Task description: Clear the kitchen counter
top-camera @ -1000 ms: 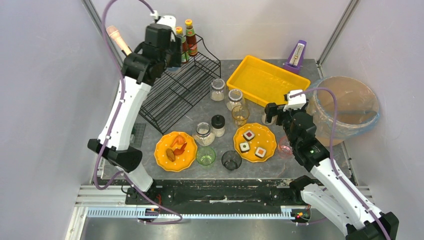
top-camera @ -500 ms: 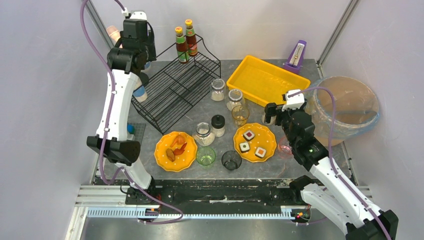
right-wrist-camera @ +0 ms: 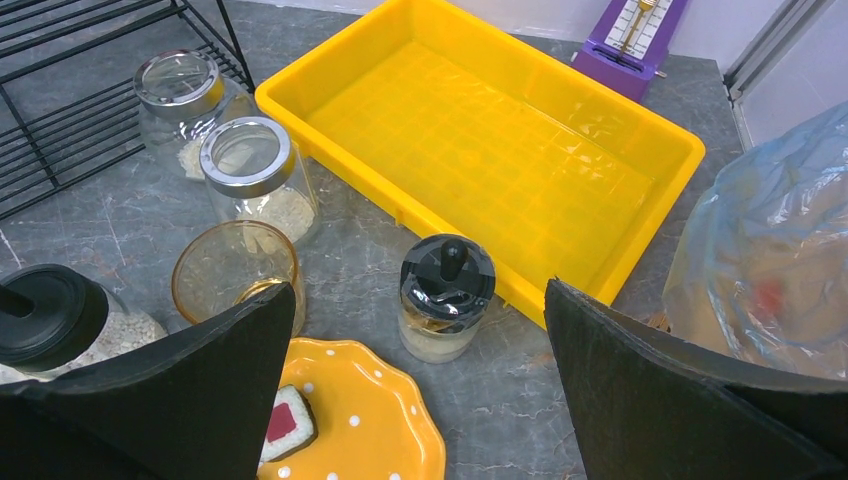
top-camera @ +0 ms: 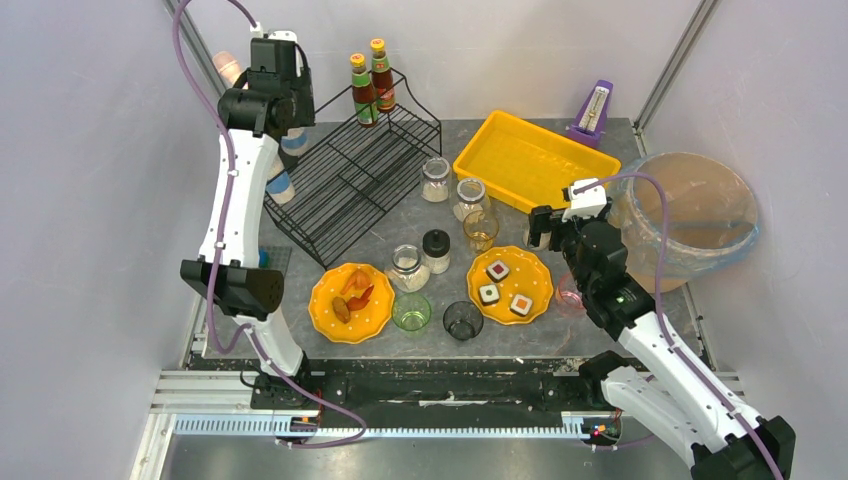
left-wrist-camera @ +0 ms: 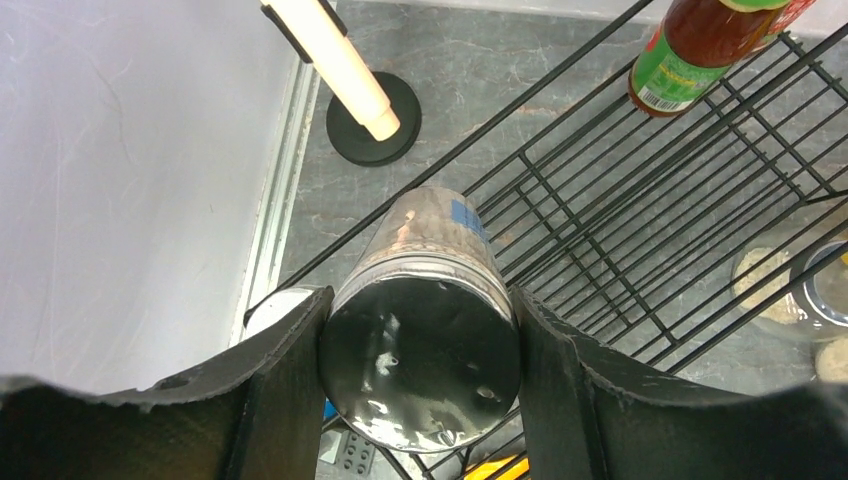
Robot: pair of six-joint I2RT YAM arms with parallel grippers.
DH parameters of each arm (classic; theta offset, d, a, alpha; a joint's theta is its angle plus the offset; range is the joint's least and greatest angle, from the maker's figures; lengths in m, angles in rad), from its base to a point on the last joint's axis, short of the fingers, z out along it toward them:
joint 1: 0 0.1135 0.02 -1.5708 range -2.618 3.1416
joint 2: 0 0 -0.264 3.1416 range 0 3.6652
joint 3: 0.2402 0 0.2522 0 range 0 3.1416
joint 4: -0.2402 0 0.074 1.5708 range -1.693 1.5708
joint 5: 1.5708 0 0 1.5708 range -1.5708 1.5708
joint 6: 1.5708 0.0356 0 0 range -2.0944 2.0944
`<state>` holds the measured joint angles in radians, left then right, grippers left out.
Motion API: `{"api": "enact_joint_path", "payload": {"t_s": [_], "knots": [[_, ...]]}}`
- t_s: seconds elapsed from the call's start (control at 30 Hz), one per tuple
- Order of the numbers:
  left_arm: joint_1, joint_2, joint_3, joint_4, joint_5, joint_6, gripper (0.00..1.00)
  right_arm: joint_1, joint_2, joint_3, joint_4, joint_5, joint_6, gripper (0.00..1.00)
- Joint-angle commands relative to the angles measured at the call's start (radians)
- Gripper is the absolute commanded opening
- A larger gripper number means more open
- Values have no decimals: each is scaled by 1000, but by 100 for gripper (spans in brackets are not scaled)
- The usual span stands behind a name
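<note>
Can't read a word anywhere. Green label with white barcode patch on the sauce bottle (left-wrist-camera: 700,50), ahead-right of the left gripper (left-wrist-camera: 418,300): bars only. Blue sticker on the jar (left-wrist-camera: 430,250) in its grip, illegible. Scale marks on the purple metronome (right-wrist-camera: 640,40), far ahead of the right gripper (right-wrist-camera: 420,290), too small.

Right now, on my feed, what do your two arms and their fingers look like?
The left arm and right arm match: white links, black joints, and a purple cable looping along each. The fingers are broad matte-black wedges. A small green light glows on the right arm.
</note>
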<state>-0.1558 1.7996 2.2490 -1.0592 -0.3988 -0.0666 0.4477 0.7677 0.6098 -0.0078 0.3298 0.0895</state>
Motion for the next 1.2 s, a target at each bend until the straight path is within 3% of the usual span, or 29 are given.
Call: {"api": "enact_joint_path", "payload": {"t_s": [0.0, 0.2, 0.43, 0.87, 1.17], "knots": [[12, -14, 54, -24, 14, -30, 2, 4, 6, 28, 32, 0, -9, 98], [18, -9, 59, -34, -3, -16, 3, 3, 18, 30, 32, -11, -6, 98], [39, 49, 60, -50, 17, -21, 19, 3, 21, 28, 32, -22, -1, 98], [72, 134, 73, -60, 78, -31, 36, 4, 22, 18, 35, -30, 5, 98], [91, 170, 73, -78, 92, -50, 62, 3, 24, 16, 36, -28, 6, 98]]}}
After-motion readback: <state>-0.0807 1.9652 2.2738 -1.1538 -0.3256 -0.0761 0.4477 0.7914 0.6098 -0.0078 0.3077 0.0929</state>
